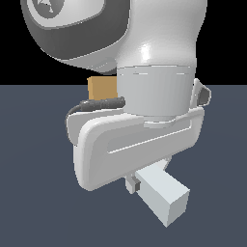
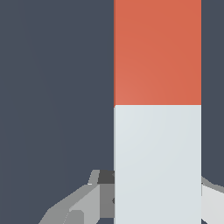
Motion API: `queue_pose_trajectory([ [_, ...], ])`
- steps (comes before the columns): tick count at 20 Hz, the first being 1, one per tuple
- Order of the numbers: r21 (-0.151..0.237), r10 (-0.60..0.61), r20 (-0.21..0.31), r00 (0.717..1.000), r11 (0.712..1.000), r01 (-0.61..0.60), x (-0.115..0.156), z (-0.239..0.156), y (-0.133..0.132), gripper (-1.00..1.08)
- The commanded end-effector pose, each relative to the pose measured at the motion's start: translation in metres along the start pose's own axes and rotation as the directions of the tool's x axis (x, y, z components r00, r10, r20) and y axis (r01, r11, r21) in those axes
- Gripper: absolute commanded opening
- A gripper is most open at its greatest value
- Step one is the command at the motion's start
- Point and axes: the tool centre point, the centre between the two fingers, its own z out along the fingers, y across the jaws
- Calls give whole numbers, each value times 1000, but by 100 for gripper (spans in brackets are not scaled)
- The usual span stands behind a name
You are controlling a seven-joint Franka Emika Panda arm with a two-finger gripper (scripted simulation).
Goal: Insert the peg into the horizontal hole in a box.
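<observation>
The long square-section peg [image 2: 157,109], half red-orange, half pale grey, sits between the jaws of the grey gripper [image 2: 153,197], clamped at its pale half. The tan-orange box [image 1: 102,88] stands well beyond them; insertion remains, I judge.

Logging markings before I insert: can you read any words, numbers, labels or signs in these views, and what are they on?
No readable text in either view.
Arm: a pale round emblem at the exterior view's top left, cut off by the frame; no letters legible.
Peg: plain red-orange and white, unmarked.
Box: plain tan, mostly hidden behind the arm.
Hand: no marking.
</observation>
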Motion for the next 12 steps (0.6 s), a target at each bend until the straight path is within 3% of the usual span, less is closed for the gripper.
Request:
queue_pose_trajectory([
  [1,-3,47,2,999,999,-47,15,-8,6,-100],
  [12,-3,186,2,982,982,-186,58,-28,30,-100],
])
